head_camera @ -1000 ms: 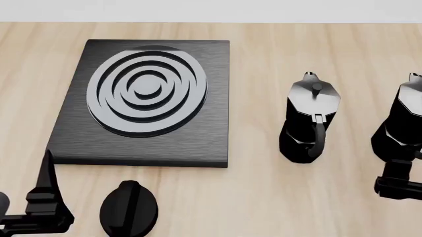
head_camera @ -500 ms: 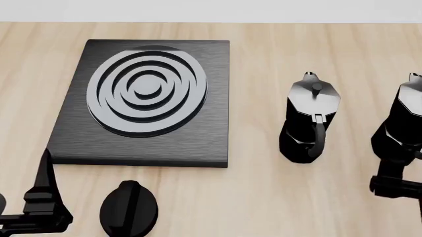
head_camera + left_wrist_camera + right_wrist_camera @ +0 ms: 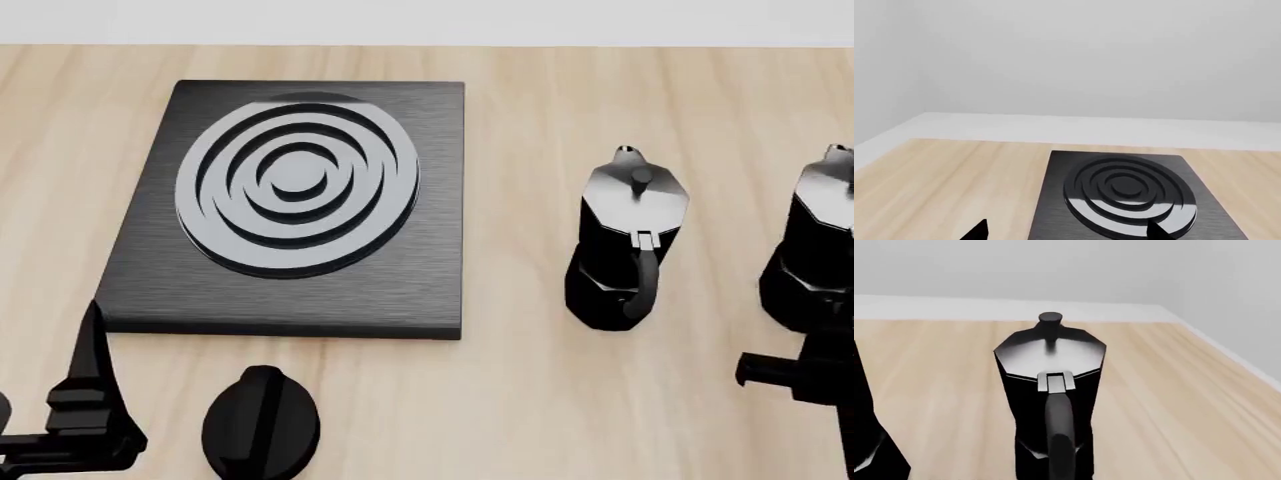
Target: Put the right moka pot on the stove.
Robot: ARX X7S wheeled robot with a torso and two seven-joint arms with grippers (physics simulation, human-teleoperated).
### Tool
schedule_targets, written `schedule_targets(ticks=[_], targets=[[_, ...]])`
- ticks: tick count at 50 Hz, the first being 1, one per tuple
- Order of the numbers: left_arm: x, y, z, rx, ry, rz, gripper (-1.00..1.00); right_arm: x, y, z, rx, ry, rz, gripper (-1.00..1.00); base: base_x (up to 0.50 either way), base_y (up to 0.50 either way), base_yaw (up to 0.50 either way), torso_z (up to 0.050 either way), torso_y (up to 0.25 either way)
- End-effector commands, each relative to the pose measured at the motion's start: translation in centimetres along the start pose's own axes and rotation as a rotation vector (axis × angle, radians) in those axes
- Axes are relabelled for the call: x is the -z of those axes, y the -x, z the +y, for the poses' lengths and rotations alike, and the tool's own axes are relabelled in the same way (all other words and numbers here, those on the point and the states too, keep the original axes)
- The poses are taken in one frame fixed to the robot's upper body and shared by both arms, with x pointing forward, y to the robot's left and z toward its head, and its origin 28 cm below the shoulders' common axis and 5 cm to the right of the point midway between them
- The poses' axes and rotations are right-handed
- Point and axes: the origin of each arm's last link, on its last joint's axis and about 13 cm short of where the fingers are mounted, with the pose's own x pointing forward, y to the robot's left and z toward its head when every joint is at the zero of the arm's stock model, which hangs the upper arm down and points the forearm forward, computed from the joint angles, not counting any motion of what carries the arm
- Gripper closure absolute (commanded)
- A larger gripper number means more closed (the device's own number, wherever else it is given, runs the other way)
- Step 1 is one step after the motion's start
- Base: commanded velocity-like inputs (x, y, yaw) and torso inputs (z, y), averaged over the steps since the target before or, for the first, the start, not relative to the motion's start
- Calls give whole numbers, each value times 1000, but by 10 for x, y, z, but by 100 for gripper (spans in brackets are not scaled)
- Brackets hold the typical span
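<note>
The right moka pot (image 3: 817, 240), black and faceted with a grey-sheened lid, stands upright on the wood at the head view's right edge, partly cut off. In the right wrist view this pot (image 3: 1047, 365) fills the middle, its curved handle turned toward the camera. My right gripper (image 3: 795, 375) hangs just in front of it, nearer the table's front; no fingertips show, so its state is unclear. The stove (image 3: 400, 280), a black slab with grey rings, lies at the left with nothing on it. My left gripper (image 3: 1067, 233) is open, empty, at the stove's (image 3: 1061, 200) near corner.
A second identical moka pot (image 3: 621, 245) stands between the stove and the right pot; its dark flank (image 3: 867, 445) edges the right wrist view. A round black knob (image 3: 260, 420) sits in front of the stove. The wooden table (image 3: 534, 400) ends at a pale wall.
My right gripper has drawn back toward the table's front and a little left, uncovering more of the right moka pot. The left gripper has barely moved. The right pot has shifted slightly; the other pot and the stove have not moved.
</note>
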Motion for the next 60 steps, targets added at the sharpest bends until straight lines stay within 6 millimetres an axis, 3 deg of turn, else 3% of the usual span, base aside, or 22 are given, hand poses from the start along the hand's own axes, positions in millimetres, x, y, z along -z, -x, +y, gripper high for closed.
schedule_targets(ticks=[1, 6, 8, 11, 19, 60], targets=[[1, 0, 0, 0, -5, 2, -100, -17, 10, -3, -2, 29, -54, 100, 0, 0, 0, 0, 0], [1, 0, 0, 0, -3, 4, -100, -16, 16, -1, -22, 31, -82, 100, 0, 0, 0, 0, 0], [1, -1, -1, 2, -8, 5, -100, -35, 20, -1, -29, 24, -99, 100, 0, 0, 0, 0, 0], [1, -1, -1, 2, -8, 6, -100, -26, 24, 0, -32, 29, -116, 100, 0, 0, 0, 0, 0], [1, -1, -1, 2, -8, 7, -100, -32, 37, 2, -42, 32, -141, 100, 0, 0, 0, 0, 0], [2, -1, -1, -1, -17, 14, -100, -50, 152, 15, -205, 29, -291, 100, 0, 0, 0, 0, 1]])
